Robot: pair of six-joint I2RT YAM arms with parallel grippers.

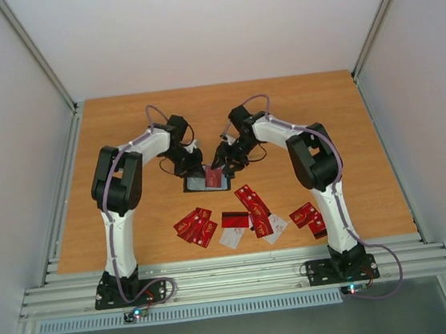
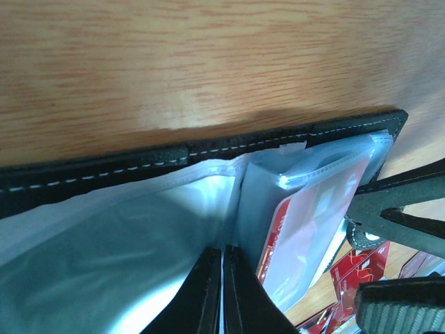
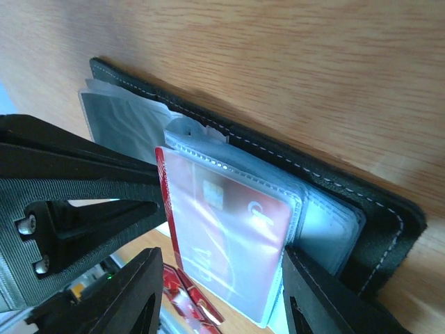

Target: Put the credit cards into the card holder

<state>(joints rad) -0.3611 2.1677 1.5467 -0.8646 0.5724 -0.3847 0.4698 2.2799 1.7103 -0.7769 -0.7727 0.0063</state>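
The card holder (image 1: 207, 182) lies open on the desk (image 1: 122, 130), midway between the two arms, its clear sleeves (image 2: 139, 278) fanned upward. The left jaws are closed to a thin slit, fingers (image 2: 205, 299) pinching one clear sleeve leaf at its lower edge. The right jaws stand about half open, fingers (image 3: 139, 299) straddling the width of a red card (image 3: 222, 229); the card's far part sits inside a transparent pocket of the holder, its near edge outside it. The other credit cards (image 1: 248, 212) lie scattered on the desk nearer the arm bases, apart from the holder
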